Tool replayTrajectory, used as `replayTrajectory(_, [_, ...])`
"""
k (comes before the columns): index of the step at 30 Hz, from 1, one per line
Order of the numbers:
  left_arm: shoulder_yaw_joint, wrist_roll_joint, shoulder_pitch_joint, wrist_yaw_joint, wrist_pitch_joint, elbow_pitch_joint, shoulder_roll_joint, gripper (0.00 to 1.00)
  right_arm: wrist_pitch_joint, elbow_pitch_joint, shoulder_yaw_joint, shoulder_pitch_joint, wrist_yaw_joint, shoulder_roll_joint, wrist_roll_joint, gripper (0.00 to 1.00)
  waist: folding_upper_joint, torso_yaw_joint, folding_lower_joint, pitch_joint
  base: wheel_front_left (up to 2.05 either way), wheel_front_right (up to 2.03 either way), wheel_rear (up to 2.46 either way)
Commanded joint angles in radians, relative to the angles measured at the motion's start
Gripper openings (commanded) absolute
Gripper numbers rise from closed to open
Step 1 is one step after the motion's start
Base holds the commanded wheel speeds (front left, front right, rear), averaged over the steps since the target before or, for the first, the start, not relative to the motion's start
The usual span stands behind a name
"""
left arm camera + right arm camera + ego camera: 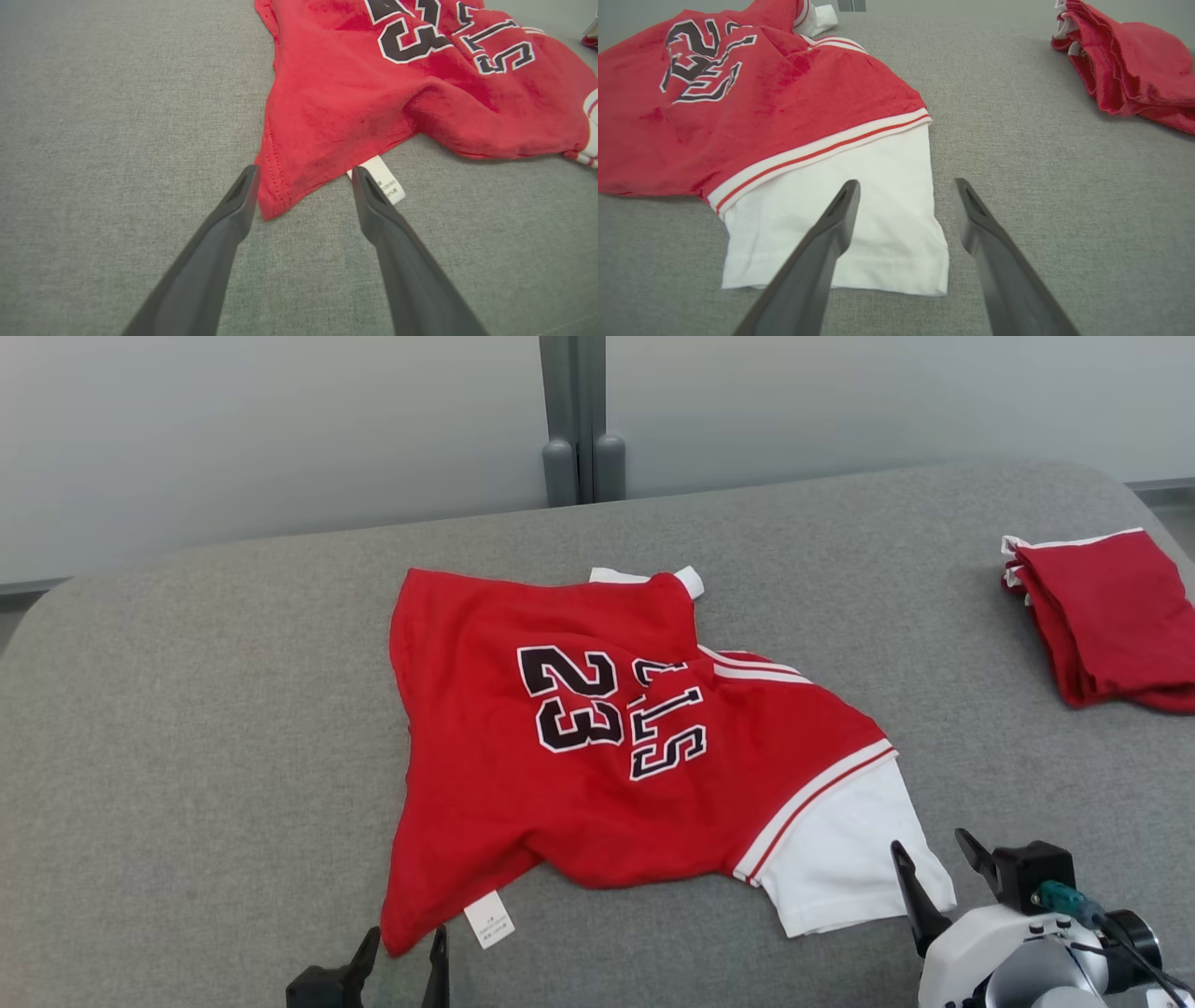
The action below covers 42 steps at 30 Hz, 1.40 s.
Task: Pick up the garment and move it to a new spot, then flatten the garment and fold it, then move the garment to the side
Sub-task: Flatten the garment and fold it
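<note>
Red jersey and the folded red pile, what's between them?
Nothing: just bare grey surface between the jersey and the folded pile, in the head view.

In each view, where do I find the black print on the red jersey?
Head view: the black print is central on the red jersey.
Left wrist view: the print lies at the top, right of centre.
Right wrist view: the print lies upper left.
Shared landmark: the grey surface underneath.

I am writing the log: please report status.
Left pincer open at jersey hem corner. Right pincer open at white sleeve. Jersey crumpled, not folded. Second red garment lies apart, far right.
</note>
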Motion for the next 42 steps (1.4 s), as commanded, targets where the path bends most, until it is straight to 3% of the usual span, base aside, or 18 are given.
replayTrajectory(1, [-0.001,0.003,-0.016,0.005,0.015,0.012,0.003,1.0,0.034,0.014,0.003,-0.019,-0.002,-0.008,0.01,1.0,0.0,-0.005,0.0,0.021,0.0,0.0,0.0])
replayTrajectory(7, [-0.014,0.005,-0.076,0.018,0.078,0.044,0.005,1.0,0.176,0.071,0.013,-0.058,-0.002,-0.034,0.014,1.0,0.0,-0.007,0.0,0.051,0.0,0.0,0.0])
replayTrajectory(13, [-0.007,0.006,-0.095,0.04,0.094,0.076,0.018,1.0,0.194,0.096,0.006,-0.063,-0.002,-0.023,0.012,1.0,0.0,-0.011,0.0,0.064,0.0,0.0,0.0])
replayTrajectory(24, [-0.007,-0.01,-0.133,0.038,0.08,0.1,0.025,1.0,0.209,0.137,0.007,-0.088,-0.002,-0.012,0.013,1.0,0.0,-0.015,0.0,0.093,0.0,0.0,0.0])
replayTrajectory(25, [-0.008,-0.016,-0.138,0.036,0.085,0.106,0.025,0.73,0.216,0.146,0.008,-0.092,-0.002,-0.01,0.015,1.0,0.0,-0.016,0.0,0.095,0.0,0.0,0.0])
replayTrajectory(27, [-0.011,-0.018,-0.145,0.029,0.092,0.114,0.027,0.0,0.236,0.164,0.012,-0.099,-0.002,-0.007,0.02,1.0,0.0,-0.017,0.0,0.097,0.0,0.0,0.0])
replayTrajectory(28, [-0.012,-0.023,-0.146,0.026,0.093,0.118,0.028,0.0,0.241,0.173,0.014,-0.101,-0.002,-0.003,0.027,0.59,0.0,-0.018,0.0,0.097,0.0,0.0,0.0])
replayTrajectory(29, [-0.012,-0.027,-0.147,0.023,0.094,0.122,0.028,0.0,0.241,0.182,0.011,-0.107,-0.002,0.004,0.046,0.0,0.0,-0.019,0.0,0.096,0.0,0.0,0.0])
replayTrajectory(36, [0.003,-0.078,-0.127,-0.002,0.125,0.093,0.03,0.0,0.237,0.151,-0.009,-0.124,-0.002,0.02,0.199,0.0,0.0,-0.025,0.0,0.066,0.0,0.0,0.0])
replayTrajectory(42, [0.036,-0.198,-0.046,-0.042,0.234,-0.147,0.037,0.0,0.269,-0.118,-0.062,-0.078,-0.002,0.01,0.466,0.0,0.0,-0.036,0.0,0.031,0.0,0.0,0.0])
